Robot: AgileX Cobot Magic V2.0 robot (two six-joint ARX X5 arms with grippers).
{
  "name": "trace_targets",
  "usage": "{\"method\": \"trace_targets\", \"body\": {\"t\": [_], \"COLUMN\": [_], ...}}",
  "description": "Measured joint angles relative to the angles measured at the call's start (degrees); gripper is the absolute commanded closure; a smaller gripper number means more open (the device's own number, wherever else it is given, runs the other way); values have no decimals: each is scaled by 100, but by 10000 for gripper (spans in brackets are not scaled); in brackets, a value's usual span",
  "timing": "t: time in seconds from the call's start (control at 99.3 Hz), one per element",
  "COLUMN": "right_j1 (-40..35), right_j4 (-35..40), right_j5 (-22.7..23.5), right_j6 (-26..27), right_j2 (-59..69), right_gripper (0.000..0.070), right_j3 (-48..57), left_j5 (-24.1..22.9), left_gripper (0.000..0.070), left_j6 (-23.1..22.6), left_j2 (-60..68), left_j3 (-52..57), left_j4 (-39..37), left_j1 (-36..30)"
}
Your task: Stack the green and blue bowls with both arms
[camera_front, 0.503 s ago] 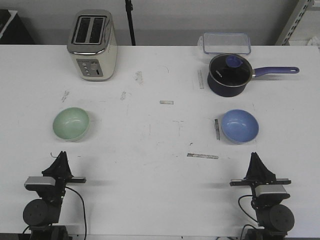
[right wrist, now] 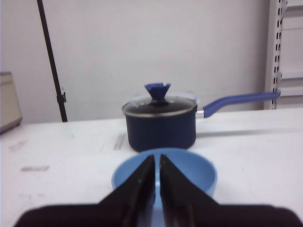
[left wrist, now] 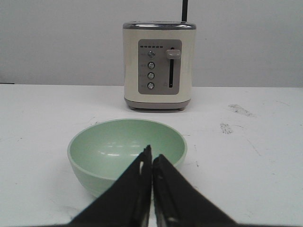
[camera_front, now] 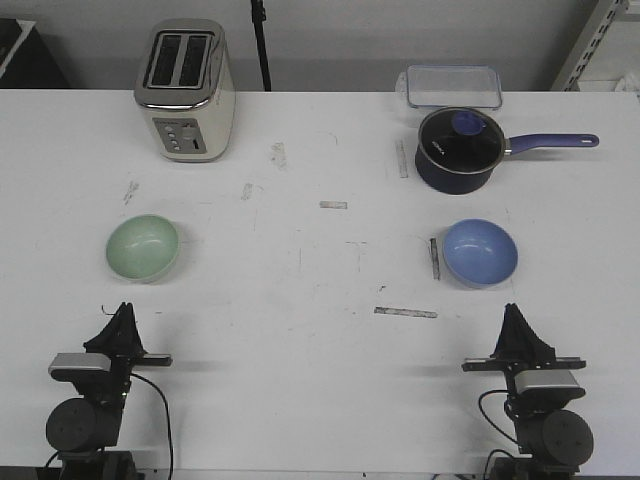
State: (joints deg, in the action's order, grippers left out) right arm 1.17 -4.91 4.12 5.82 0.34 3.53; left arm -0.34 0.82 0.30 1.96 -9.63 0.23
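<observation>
The pale green bowl (camera_front: 143,247) sits upright on the white table at the left; it also shows in the left wrist view (left wrist: 111,152). The blue bowl (camera_front: 480,251) sits upright at the right, also in the right wrist view (right wrist: 189,171). My left gripper (camera_front: 122,312) is shut and empty, low at the table's near edge, just short of the green bowl; its tips (left wrist: 152,153) point at it. My right gripper (camera_front: 511,313) is shut and empty, just short of the blue bowl, with its tips (right wrist: 157,158) pointing at it.
A cream toaster (camera_front: 186,90) stands at the back left. A dark navy saucepan (camera_front: 459,150) with a glass lid and purple-blue handle stands behind the blue bowl, with a clear plastic box (camera_front: 452,86) beyond it. Tape strips mark the table.
</observation>
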Motion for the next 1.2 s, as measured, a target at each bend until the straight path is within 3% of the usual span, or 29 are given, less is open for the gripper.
{"method": "trace_targets", "body": {"t": [0.403,0.835,1.198], "right_j1": [0,0,168], "right_j4": [1036,2505,3943], "right_j5": [-109,-109,-72], "right_j6": [-546,-570,-501], "right_j2": [1716,4970,6942], "right_gripper": [693,693,693], "right_j3": [1897,4343,5987], "left_j5": [0,0,0], "left_gripper": [696,696,696], "left_j6": [0,0,0], "left_j2": [0,0,0], "left_j3": [0,0,0], "left_j4": [0,0,0], "left_j1": [0,0,0]}}
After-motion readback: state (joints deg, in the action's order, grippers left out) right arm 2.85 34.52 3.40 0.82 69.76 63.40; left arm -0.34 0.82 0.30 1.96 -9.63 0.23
